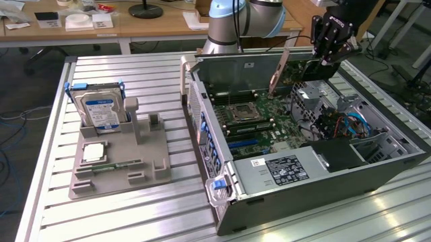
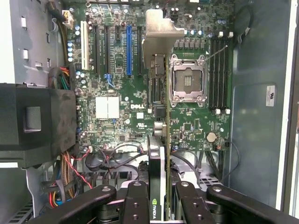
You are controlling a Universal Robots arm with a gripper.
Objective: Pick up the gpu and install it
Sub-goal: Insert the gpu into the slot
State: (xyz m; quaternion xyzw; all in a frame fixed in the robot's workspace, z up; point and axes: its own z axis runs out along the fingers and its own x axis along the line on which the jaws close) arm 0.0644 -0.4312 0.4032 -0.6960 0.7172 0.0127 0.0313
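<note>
My gripper [image 1: 328, 59] hangs over the far end of the open computer case [image 1: 316, 191], shut on the gpu [image 1: 300, 70]. The card is held on edge above the motherboard [image 1: 256, 118], with its silver bracket [image 1: 277, 73] pointing down toward the case's rear wall. In the wrist view the gpu [image 2: 162, 140] is seen edge-on between my black fingers [image 2: 135, 200], and its bracket [image 2: 161, 32] is at the far end. The card hovers over the board between the blue expansion slot [image 2: 128, 49] and the processor socket [image 2: 189, 81], clear of the board.
A grey parts holder [image 1: 145, 171] stands on the slatted table at the exterior view's left, with a silver hard drive [image 1: 101, 108], a processor [image 1: 94, 151] and a memory stick [image 1: 111, 165]. Cables [image 1: 346, 126] and a power supply [image 1: 286, 169] fill the case's near end.
</note>
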